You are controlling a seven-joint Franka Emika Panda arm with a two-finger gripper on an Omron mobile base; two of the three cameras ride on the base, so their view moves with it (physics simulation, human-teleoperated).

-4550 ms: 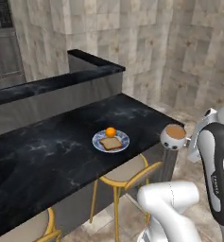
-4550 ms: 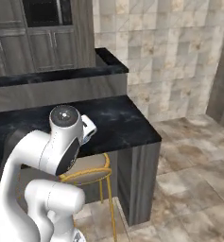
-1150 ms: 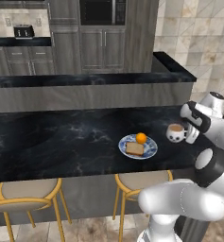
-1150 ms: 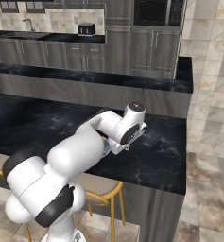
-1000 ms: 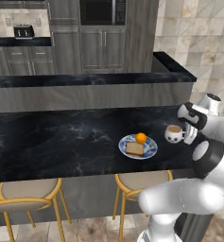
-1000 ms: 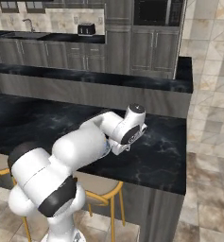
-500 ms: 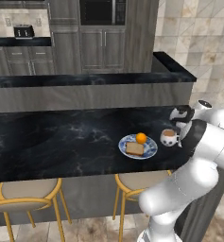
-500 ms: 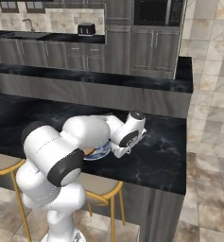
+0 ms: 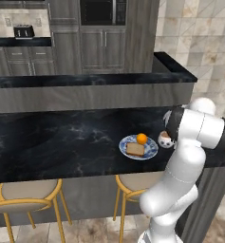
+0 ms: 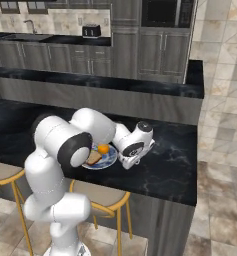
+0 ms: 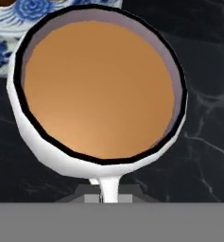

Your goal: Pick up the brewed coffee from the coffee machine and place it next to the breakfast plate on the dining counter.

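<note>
The left base view looks forward and down from behind the arm, the black surface [image 9: 61, 142] crossing mid-frame. The right base view faces the same surface [image 10: 175, 165] from the other side; both share the plate [image 9: 149, 151] [image 10: 108, 159]. The hand view sits very close over the mug [image 11: 52, 156], the plate [image 11: 4, 28] at its upper left.

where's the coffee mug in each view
left base view: mug on the dining counter, just right of the plate, partly behind the arm.
right base view: hidden behind the hand.
hand view: mug centre, plate at top left.
shared landmark: the patterned plate.
</note>
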